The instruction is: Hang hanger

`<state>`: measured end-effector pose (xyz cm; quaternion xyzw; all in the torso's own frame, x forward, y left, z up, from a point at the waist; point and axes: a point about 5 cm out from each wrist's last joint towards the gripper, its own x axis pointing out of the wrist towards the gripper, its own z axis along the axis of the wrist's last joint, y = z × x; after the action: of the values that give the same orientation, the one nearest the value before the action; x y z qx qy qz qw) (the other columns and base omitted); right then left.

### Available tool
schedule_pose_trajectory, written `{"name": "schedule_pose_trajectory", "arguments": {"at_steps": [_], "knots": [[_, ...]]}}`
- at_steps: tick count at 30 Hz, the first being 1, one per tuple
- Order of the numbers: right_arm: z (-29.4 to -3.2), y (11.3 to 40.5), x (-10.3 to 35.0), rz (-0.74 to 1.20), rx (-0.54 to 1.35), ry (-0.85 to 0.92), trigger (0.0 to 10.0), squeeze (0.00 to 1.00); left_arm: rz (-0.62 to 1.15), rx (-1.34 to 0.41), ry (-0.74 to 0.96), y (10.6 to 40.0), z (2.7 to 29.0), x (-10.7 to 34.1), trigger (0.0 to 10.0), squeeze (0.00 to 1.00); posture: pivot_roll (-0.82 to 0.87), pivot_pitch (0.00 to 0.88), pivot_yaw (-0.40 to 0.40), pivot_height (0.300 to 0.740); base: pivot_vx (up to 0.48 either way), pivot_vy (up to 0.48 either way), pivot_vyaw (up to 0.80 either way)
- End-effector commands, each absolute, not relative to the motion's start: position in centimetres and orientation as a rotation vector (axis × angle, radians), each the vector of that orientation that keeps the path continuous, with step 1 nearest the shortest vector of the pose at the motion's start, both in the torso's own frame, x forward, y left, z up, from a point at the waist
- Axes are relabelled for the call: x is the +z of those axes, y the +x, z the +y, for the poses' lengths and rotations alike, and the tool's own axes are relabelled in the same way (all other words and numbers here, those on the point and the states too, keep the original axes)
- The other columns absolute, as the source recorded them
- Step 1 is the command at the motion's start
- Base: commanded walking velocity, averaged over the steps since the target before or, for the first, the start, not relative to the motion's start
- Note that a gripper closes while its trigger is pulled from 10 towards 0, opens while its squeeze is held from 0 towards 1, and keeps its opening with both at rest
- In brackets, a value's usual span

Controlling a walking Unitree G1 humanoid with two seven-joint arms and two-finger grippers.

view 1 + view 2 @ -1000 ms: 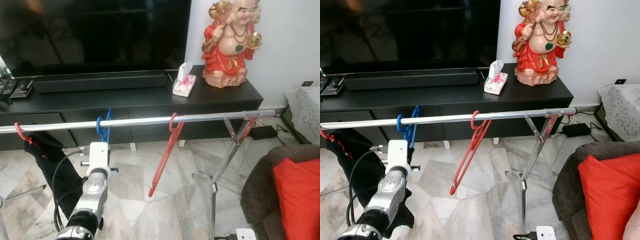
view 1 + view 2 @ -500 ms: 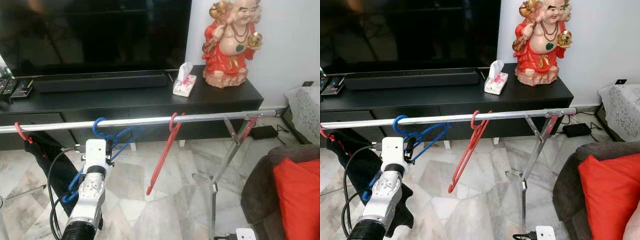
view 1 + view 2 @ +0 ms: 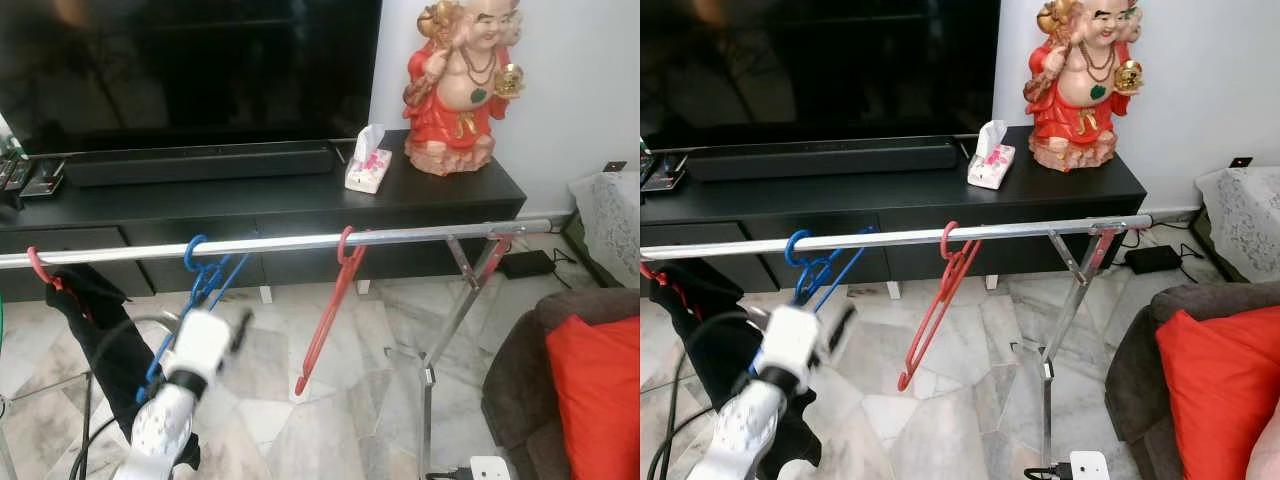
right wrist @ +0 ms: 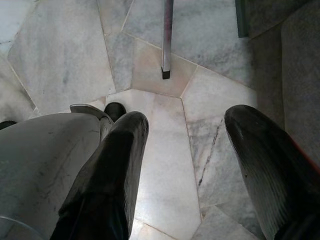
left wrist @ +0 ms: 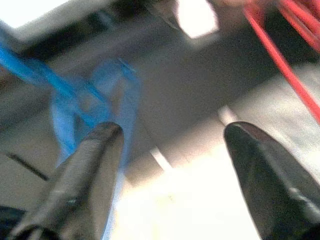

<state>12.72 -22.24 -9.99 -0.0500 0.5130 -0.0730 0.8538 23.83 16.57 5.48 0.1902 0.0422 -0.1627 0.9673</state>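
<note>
A: Blue hanger [image 3: 196, 282]. Thin plastic frame, hook over the silver rail [image 3: 420, 235], body slanting down toward the robot's left. Free of both tools.

B: Left tool [image 5: 170, 165]?

A: Below the rail, near the blue hanger and not touching it. In the wrist view its two black fingers [image 5: 85, 175] stand wide apart with nothing between them; the blue frame sits blurred beyond one tip. The arm in the head views is smeared, so how near I cannot fix.

B: Right tool [image 4: 200, 165]?

A: Hangs idle above the marble floor [image 4: 150, 75], fingers apart, holding nothing.

B: Surroundings?

A: Red hanger [image 3: 335, 310] on the same rail, to the right of the blue one, well apart from it. At the rail's left end a third hook, red [image 3: 38, 265], carries a black garment [image 3: 105, 330] that hangs just beside the blue hanger's lower end. Behind the rail: black TV counter [image 3: 300, 195] with soundbar [image 3: 200, 162], tissue box [image 3: 368, 160], red-robed figurine [image 3: 460, 85]. Dark sofa with red cushion [image 3: 600, 380] at right.

B: Count?

A: Three hangers: one blue, two red. One rail. One garment. Two tools.
</note>
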Motion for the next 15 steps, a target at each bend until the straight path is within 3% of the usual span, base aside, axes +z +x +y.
{"name": "schedule_pose_trajectory", "arguments": {"at_steps": [1,7,15], "knots": [[-22.1,12.7,-10.0,1.078,-0.151,-0.105,10.0,0.00,0.164,-0.374,0.397,23.3,16.8,4.2,10.0,1.00,-0.18,0.000,0.004,0.740,0.000,0.000,0.00],[-22.1,12.7,-10.0,1.080,-0.152,-0.104,10.0,0.00,0.236,-0.465,0.396,22.2,17.0,3.4,10.0,1.00,-0.18,0.000,0.006,0.740,0.000,0.000,0.00],[-22.0,12.5,-10.1,1.088,-0.152,-0.100,10.0,0.00,0.523,-0.694,0.531,18.4,18.0,-0.9,10.0,1.00,-0.18,0.000,0.010,0.740,0.000,0.000,0.00]]}}
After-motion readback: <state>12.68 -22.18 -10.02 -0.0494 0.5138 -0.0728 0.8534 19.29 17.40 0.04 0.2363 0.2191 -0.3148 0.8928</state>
